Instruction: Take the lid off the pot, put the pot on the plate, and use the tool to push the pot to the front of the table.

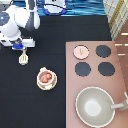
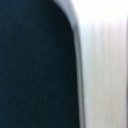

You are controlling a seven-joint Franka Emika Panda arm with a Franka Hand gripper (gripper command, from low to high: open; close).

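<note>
Hovering at the exterior view's upper left, the gripper (image 1: 21,48) is sitting just above the tool (image 1: 23,58), whose handle seems to be running up toward it; I cannot tell whether it is gripping. Rightward, the pot (image 1: 46,78) is resting uncovered on the plate (image 1: 41,85). Farther right, the lid (image 1: 81,51) is lying on the stove (image 1: 120,65).

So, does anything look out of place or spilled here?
Nothing spilled. The lid lies on the stove, off the pot, which sits on the plate. The gripper is over the tool.
</note>
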